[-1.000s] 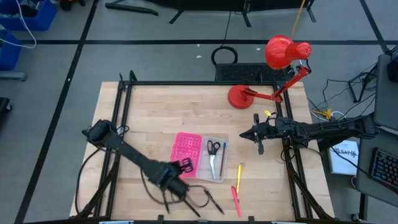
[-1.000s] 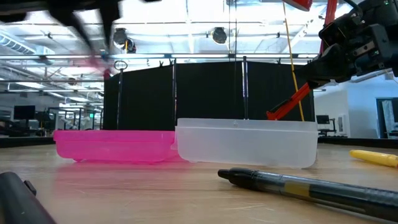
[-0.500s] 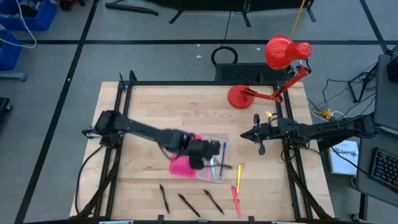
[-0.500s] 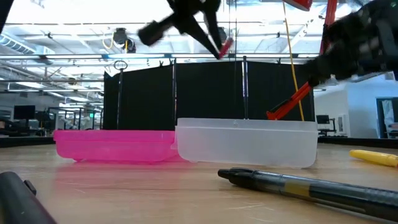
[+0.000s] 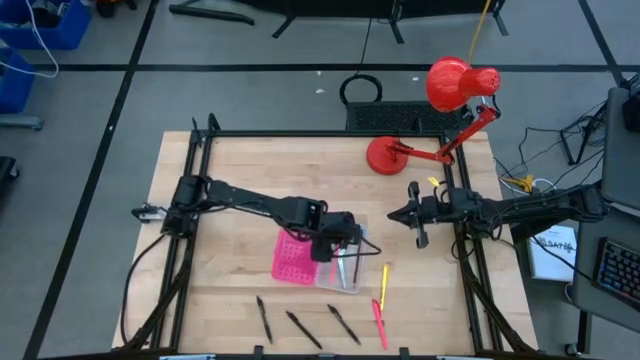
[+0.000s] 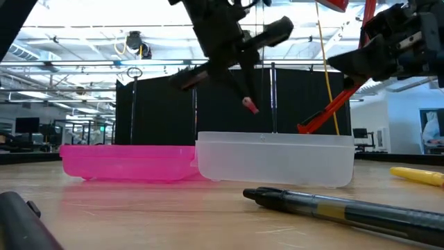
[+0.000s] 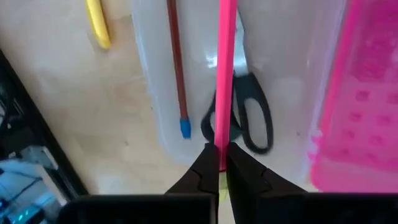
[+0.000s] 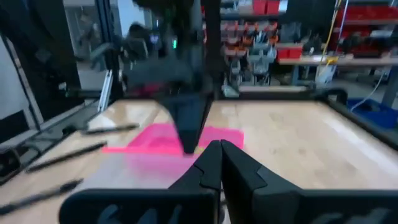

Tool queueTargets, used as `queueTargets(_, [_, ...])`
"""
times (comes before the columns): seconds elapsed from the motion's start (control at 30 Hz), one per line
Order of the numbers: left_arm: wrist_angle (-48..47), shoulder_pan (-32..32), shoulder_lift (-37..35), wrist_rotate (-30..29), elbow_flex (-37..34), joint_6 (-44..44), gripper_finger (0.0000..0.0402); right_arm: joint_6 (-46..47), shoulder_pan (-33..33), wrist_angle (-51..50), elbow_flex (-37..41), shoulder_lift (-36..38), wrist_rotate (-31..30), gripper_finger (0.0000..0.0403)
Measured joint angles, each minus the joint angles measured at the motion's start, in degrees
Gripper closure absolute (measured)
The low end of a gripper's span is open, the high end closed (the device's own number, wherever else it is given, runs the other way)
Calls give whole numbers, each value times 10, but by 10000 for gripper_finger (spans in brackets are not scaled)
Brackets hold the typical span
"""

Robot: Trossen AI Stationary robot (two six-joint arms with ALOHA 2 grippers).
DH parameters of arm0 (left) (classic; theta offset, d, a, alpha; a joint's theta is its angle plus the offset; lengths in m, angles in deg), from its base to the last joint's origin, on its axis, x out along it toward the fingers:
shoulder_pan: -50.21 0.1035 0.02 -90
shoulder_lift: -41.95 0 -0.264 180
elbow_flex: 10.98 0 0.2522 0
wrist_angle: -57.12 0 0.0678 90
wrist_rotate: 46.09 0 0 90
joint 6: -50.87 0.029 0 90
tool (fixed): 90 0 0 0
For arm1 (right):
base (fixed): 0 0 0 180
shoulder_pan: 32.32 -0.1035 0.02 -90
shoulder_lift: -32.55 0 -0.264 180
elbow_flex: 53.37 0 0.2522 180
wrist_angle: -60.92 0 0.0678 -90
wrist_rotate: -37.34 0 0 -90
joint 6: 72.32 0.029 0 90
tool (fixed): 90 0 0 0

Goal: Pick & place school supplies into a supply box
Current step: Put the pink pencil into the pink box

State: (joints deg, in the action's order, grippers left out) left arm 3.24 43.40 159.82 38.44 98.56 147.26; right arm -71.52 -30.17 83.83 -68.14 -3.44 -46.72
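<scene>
Left gripper (image 7: 217, 163) hangs over the clear supply box (image 5: 345, 262), fingers (image 7: 200, 174) clamped on a pink pen (image 7: 226, 68). Scissors (image 7: 244, 118) and a red pencil (image 7: 176, 62) lie inside the box. Right gripper (image 5: 415, 222) waits near the counter (image 5: 250, 170) edge, fingers pressed together, empty.

Three black pens (image 5: 298, 328), two pink pens (image 5: 379, 320) — one pair of scissors (image 7: 241, 120).

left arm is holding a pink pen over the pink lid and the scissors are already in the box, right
Not quite. The left gripper holds the pink pen over the clear box, not the pink lid, as the left wrist view shows. The scissors are already in the box.
</scene>
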Motion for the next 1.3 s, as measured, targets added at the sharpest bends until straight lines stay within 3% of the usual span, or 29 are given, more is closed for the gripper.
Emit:
queueTargets(0.47, [2, 28, 45, 19, -1, 40, 389, -6, 0, 4, 1, -1, 33, 403])
queueTargets(0.9, [-2, 31, 49, 44, -2, 15, 384, -34, 0, 4, 1, 0, 33, 403])
queueTargets(1.3, [64, 37, 47, 22, -81, 15, 377, -40, 0, 4, 1, 0, 33, 403])
